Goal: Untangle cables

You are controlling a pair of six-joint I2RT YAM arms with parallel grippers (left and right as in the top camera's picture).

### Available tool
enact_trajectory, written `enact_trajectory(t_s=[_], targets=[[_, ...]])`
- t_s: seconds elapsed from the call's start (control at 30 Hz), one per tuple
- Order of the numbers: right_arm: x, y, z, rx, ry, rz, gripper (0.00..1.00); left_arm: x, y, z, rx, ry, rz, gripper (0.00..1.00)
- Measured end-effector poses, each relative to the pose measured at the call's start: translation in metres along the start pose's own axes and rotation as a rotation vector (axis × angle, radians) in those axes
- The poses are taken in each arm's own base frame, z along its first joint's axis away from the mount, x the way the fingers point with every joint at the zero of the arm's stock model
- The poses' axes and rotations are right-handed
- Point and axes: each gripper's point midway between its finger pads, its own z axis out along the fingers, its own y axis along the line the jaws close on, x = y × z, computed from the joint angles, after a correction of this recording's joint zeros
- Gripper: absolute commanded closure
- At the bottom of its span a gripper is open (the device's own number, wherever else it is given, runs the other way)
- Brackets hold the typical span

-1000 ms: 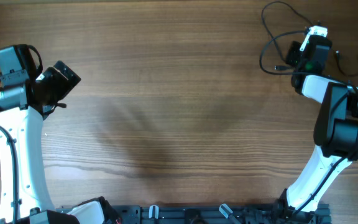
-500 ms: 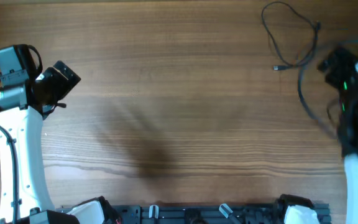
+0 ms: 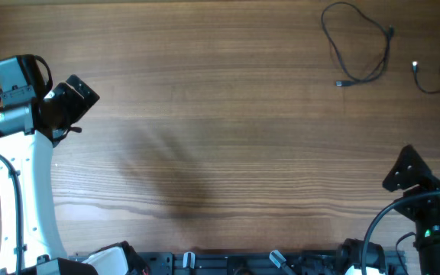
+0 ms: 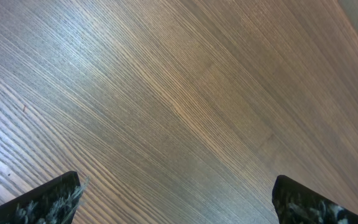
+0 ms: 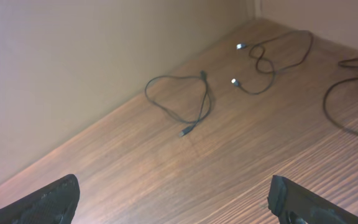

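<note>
The left gripper (image 4: 178, 199) stands with its jaws fully spread and empty above bare table (image 3: 220, 114) at the left side. The right gripper (image 5: 176, 198) is likewise spread wide and grips nothing, at the near right corner. The cables lie flat in the far right corner, well apart from both grippers: a looped cable (image 5: 207, 99), a second cable (image 5: 254, 93) right of it, not touching, and a third cable (image 5: 326, 102) at the right edge.

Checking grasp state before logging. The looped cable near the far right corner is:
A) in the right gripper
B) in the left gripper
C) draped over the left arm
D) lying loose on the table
D: the looped cable lies on the table; right gripper and left gripper are open, empty and apart from it.
</note>
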Motion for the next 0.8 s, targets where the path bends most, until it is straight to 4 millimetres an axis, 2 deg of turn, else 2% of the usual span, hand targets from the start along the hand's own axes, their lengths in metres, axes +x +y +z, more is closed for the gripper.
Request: enact_trajectory(t_s=[0.27,0.37,0.53,0.7,0.8], targets=[[0.010,0.003,0.000,-0.026,0.046,-0.002,0.00,0.000,0.000,0.000,0.000,0.000,0.000,0.00],[0.022,0.002,0.000,-0.025,0.095,-0.002,0.00,0.000,0.000,0.000,0.000,0.000,0.000,0.00],[0.020,0.004,0.000,-0.039,0.090,-0.023,0.00,0.000,0.000,0.000,0.000,0.000,0.000,0.00],[-0.008,0.017,-0.003,-0.089,-0.024,-0.083,0.00,0.000,0.000,0.000,0.000,0.000,0.000,0.00],[-0.030,0.026,-0.021,-0.120,-0.101,-0.101,0.00,0.000,0.000,0.000,0.000,0.000,0.000,0.00]])
